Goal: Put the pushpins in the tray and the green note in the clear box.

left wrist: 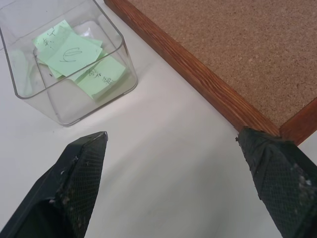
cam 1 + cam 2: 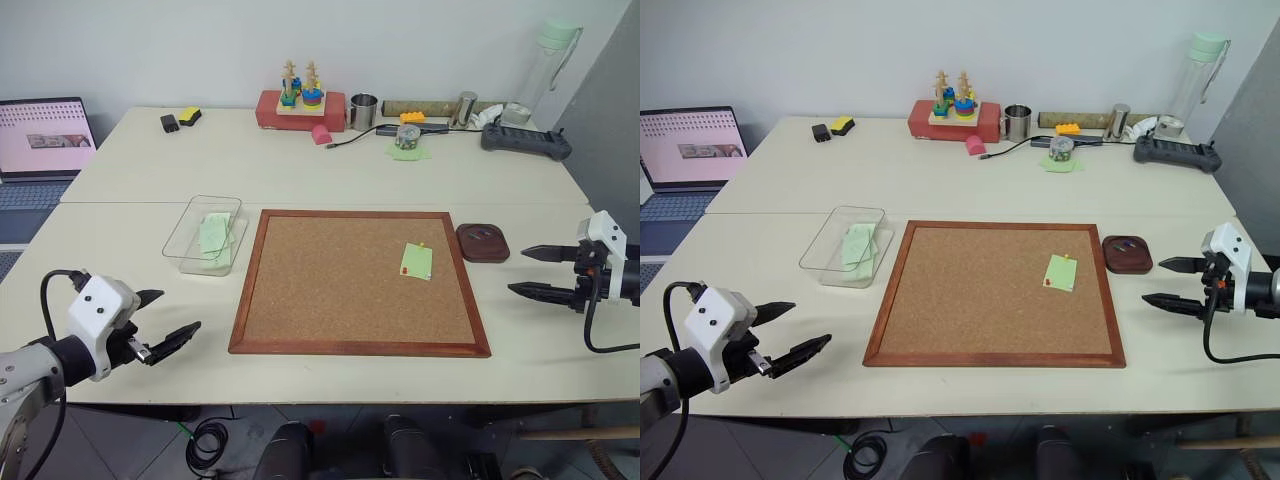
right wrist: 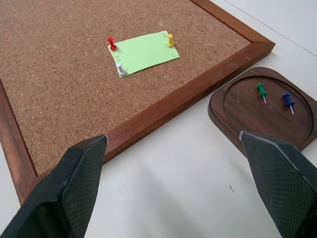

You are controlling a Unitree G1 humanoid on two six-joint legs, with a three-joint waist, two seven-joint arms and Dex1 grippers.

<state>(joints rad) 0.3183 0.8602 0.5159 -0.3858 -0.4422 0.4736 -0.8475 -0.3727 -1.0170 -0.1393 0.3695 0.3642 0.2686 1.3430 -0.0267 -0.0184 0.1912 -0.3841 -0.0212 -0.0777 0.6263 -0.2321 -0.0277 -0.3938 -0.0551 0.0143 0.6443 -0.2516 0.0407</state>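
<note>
The green note lies on the cork board, toward its right side. Three pushpins hold it down: a red one, a yellow one and a pale one. Just right of the board sits the dark brown tray, with a green pin and a blue pin in it. The clear box, left of the board, contains several green notes. My right gripper hangs open right of the tray. My left gripper is open near the board's front left corner.
A laptop stands at the far left. Along the table's back edge are a red stacking toy, a metal cup, a black controller and a tall bottle.
</note>
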